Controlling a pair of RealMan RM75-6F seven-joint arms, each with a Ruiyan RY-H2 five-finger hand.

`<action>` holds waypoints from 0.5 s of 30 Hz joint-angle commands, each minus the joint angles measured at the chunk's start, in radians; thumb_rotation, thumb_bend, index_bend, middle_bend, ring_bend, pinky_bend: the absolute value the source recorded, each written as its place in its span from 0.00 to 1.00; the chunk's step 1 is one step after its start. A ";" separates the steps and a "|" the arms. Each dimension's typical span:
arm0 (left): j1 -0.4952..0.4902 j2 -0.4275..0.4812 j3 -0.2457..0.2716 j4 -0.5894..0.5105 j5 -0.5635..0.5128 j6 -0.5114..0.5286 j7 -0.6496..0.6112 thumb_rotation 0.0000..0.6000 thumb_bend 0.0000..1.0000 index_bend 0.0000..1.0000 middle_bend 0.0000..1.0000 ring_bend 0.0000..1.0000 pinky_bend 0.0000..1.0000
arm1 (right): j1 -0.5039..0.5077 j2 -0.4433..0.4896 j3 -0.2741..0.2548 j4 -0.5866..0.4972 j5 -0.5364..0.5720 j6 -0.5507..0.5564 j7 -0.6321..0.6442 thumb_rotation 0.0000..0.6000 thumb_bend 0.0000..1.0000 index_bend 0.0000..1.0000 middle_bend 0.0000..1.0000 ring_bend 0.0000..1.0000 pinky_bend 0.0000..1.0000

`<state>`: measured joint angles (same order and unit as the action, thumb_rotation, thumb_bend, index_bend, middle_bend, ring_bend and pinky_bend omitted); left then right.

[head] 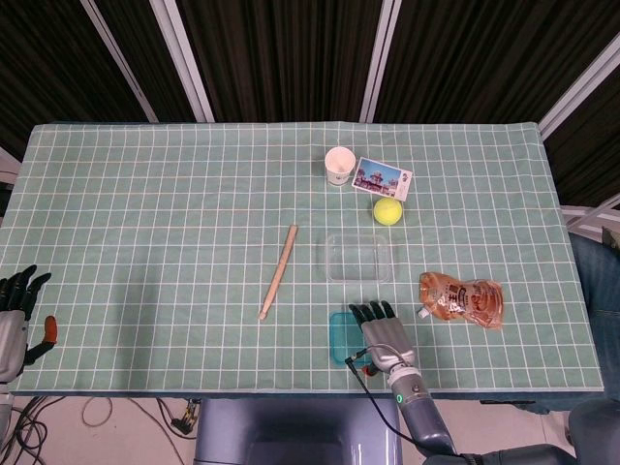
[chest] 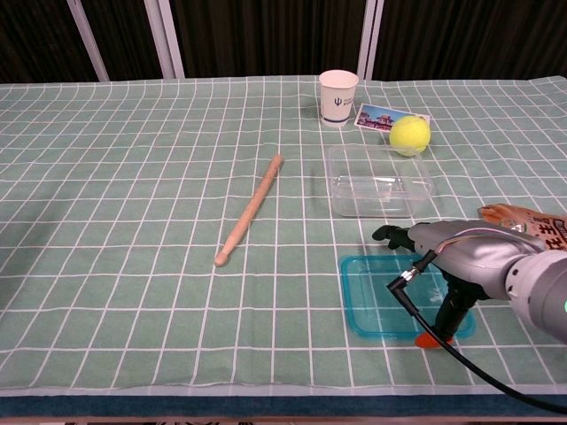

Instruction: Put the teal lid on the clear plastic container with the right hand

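The teal lid (chest: 379, 297) lies flat on the green checked cloth near the table's front edge; in the head view the lid (head: 338, 338) is half hidden under my right hand (head: 380, 330). My right hand (chest: 454, 255) hovers over the lid's right part, fingers stretched forward and its orange-tipped thumb pointing down at the lid's near right corner. It grips nothing. The clear plastic container (chest: 378, 181) stands open just beyond the lid, also seen as the container (head: 358, 257) from above. My left hand (head: 17, 308) hangs off the table's left front corner, fingers apart and empty.
A wooden stick (chest: 251, 209) lies left of the container. Behind the container are a paper cup (chest: 338, 96), a picture card (chest: 379, 118) and a tennis ball (chest: 409, 135). A snack pouch (head: 461, 298) lies right of my right hand.
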<state>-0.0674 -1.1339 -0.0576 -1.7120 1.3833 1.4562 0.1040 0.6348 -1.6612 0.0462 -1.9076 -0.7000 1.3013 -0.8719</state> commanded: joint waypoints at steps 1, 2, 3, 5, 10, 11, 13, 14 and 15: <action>0.000 0.000 0.000 0.000 0.000 0.000 0.000 1.00 0.57 0.11 0.00 0.00 0.00 | 0.000 -0.002 -0.001 0.001 0.002 0.000 -0.001 1.00 0.16 0.00 0.15 0.00 0.00; 0.000 0.000 0.000 0.000 -0.001 0.001 0.000 1.00 0.57 0.11 0.00 0.00 0.00 | 0.000 -0.002 -0.001 0.001 0.002 0.001 -0.001 1.00 0.16 0.00 0.15 0.00 0.00; 0.000 0.000 -0.001 0.000 -0.001 0.001 0.000 1.00 0.57 0.11 0.00 0.00 0.00 | 0.000 -0.004 -0.002 0.002 0.004 0.001 -0.002 1.00 0.16 0.00 0.15 0.00 0.00; 0.000 0.000 -0.001 0.000 -0.001 0.000 -0.001 1.00 0.57 0.11 0.00 0.00 0.00 | 0.000 -0.006 -0.002 0.002 0.007 -0.001 -0.002 1.00 0.16 0.00 0.15 0.00 0.00; 0.000 0.000 0.000 0.000 -0.001 0.000 0.000 1.00 0.57 0.11 0.00 0.00 0.00 | 0.002 -0.012 0.001 0.006 0.008 0.001 -0.002 1.00 0.16 0.00 0.15 0.00 0.00; 0.000 0.000 0.000 0.000 -0.001 0.001 0.000 1.00 0.57 0.11 0.00 0.00 0.00 | 0.003 -0.013 0.002 0.006 0.008 0.002 -0.003 1.00 0.16 0.00 0.15 0.00 0.00; 0.000 0.000 -0.001 0.000 -0.002 0.001 0.000 1.00 0.57 0.11 0.00 0.00 0.00 | 0.004 -0.015 0.004 0.006 0.008 0.005 -0.005 1.00 0.16 0.00 0.15 0.00 0.00; 0.000 0.000 -0.001 0.000 -0.002 0.000 0.000 1.00 0.57 0.11 0.00 0.00 0.00 | 0.004 -0.015 0.004 0.006 0.008 0.006 -0.006 1.00 0.16 0.00 0.16 0.00 0.00; 0.000 0.000 0.000 0.000 -0.001 0.000 -0.001 1.00 0.57 0.11 0.00 0.00 0.00 | 0.004 -0.016 0.005 0.006 0.009 0.007 -0.006 1.00 0.16 0.00 0.16 0.00 0.00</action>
<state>-0.0672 -1.1338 -0.0580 -1.7116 1.3819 1.4565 0.1035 0.6387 -1.6771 0.0506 -1.9014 -0.6909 1.3077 -0.8780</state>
